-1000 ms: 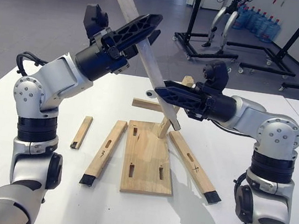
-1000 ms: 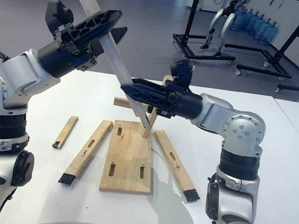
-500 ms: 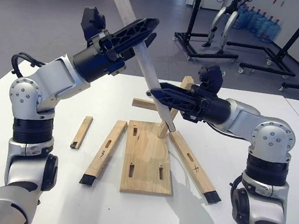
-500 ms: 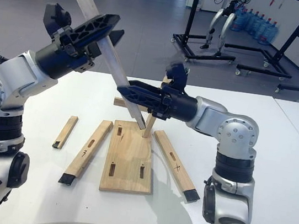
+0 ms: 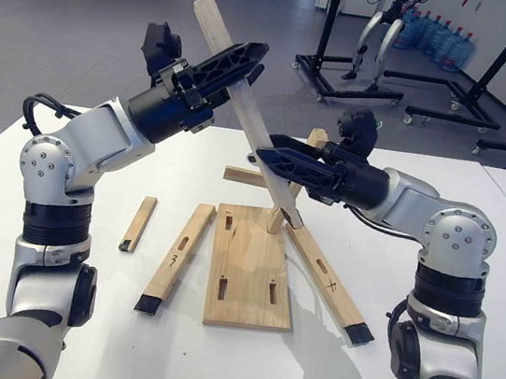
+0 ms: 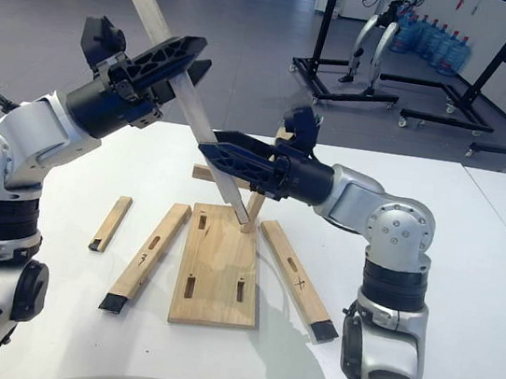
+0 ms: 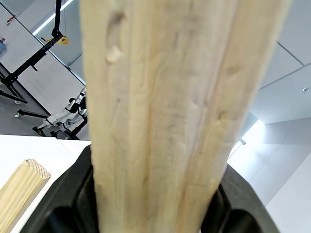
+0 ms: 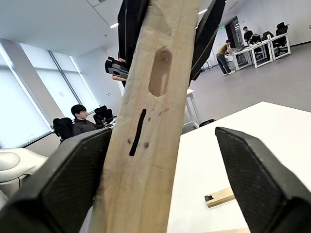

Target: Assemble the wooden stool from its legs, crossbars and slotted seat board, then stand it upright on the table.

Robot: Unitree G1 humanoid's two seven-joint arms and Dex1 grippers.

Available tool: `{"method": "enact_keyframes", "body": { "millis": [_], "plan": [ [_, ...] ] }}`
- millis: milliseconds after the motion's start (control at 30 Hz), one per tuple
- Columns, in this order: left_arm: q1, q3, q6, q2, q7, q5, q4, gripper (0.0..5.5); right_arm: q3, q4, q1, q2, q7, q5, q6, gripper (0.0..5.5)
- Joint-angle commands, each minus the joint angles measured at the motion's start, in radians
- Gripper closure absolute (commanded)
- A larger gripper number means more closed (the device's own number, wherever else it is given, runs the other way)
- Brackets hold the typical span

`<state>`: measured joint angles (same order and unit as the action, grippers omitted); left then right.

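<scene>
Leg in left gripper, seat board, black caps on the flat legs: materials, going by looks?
The held leg: pale, bare-looking wood, grain and a small knot visible. The seat board: same light wood, matte, slots cut through. The black caps: probably rubber or plastic, cannot tell which.

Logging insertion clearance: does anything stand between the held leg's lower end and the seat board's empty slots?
On the seat board, nothing visible covers the empty slots. The held leg, in the left tool, ends close beside the standing leg at the board's far right corner, and the open right tool straddles it.
</scene>
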<state>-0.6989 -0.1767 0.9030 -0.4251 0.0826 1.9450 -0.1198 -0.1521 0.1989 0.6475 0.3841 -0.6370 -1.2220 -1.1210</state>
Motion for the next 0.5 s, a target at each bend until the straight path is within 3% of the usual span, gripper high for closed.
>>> {"method": "enact_keyframes", "body": {
  "millis": [33,133,333,500],
  "plan": [
    [0.021,0.002,-0.004,-0.02,-0.006,-0.028,-0.033,3.43,-0.037,-0.025,0.028,0.028,0.025,-0.042,-0.019,0.75],
    [0.054,-0.003,0.001,-0.035,-0.028,-0.069,-0.045,3.47,-0.084,-0.041,0.051,0.05,0.04,-0.102,-0.026,0.11],
    [0.116,-0.014,-0.007,-0.065,-0.116,-0.211,-0.083,3.48,-0.178,-0.053,0.113,0.12,0.057,-0.178,0.016,0.1],
    [0.201,-0.068,-0.088,-0.102,-0.244,-0.436,-0.187,3.48,-0.316,-0.001,0.103,0.326,0.036,-0.244,0.014,0.1]
  ]
}}
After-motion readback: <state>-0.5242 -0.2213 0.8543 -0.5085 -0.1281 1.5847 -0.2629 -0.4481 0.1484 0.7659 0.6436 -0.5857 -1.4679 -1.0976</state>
